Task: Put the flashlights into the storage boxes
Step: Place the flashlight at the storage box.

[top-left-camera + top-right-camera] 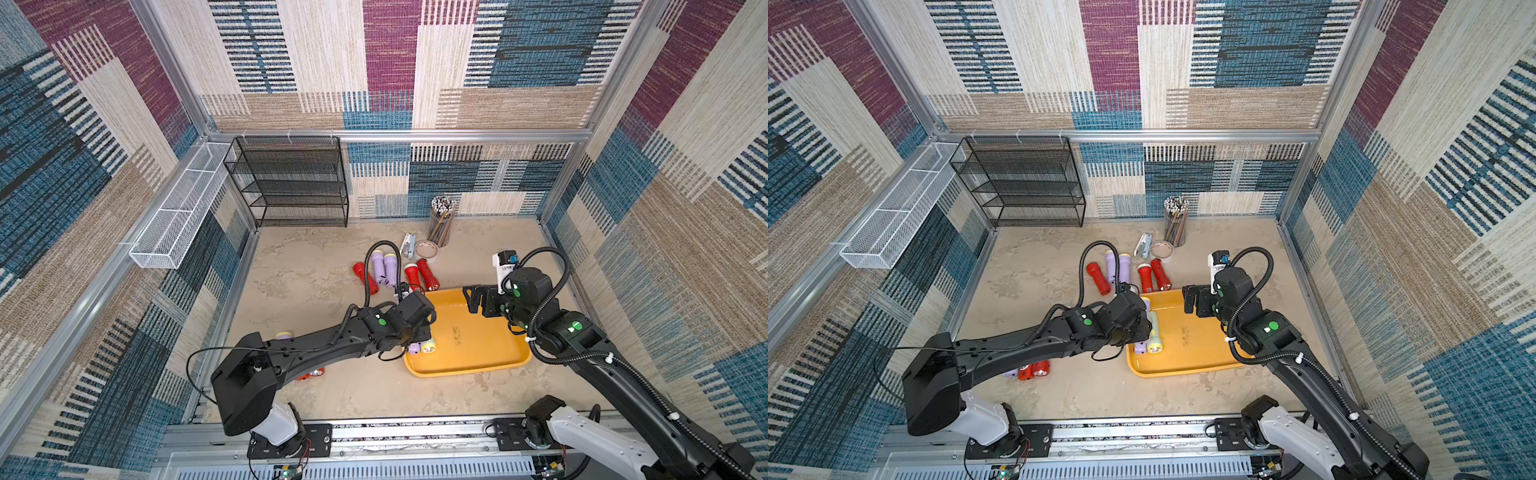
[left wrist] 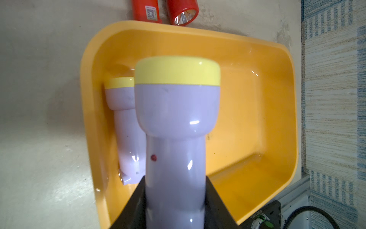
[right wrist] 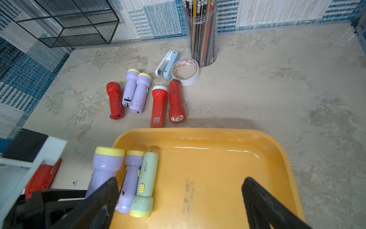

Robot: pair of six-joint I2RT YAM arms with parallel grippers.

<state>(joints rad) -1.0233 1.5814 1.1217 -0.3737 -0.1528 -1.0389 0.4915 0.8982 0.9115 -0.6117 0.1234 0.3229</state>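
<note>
1. So far, a lilac flashlight [image 3: 131,178] and a pale green flashlight [image 3: 147,178] lie side by side in the yellow tray's [image 3: 217,168] left side.
2. The left end effector [image 2: 176,202] pinches a third flashlight [image 2: 176,119], lilac, raised at the tray's left edge.
3. The right end effector [image 3: 180,180] hangs spread and empty over the tray.
4. Left to do: five flashlights [image 3: 140,93] on the tabletop [image 3: 257,89] beyond the tray's far edge, and at least three others [image 1: 1040,368] by the left arm [image 1: 1017,345].

Yellow-orange tray [image 1: 478,353], two flashlight heads [image 1: 428,345] at its edge, five flashlights [image 1: 390,270] behind.
</note>
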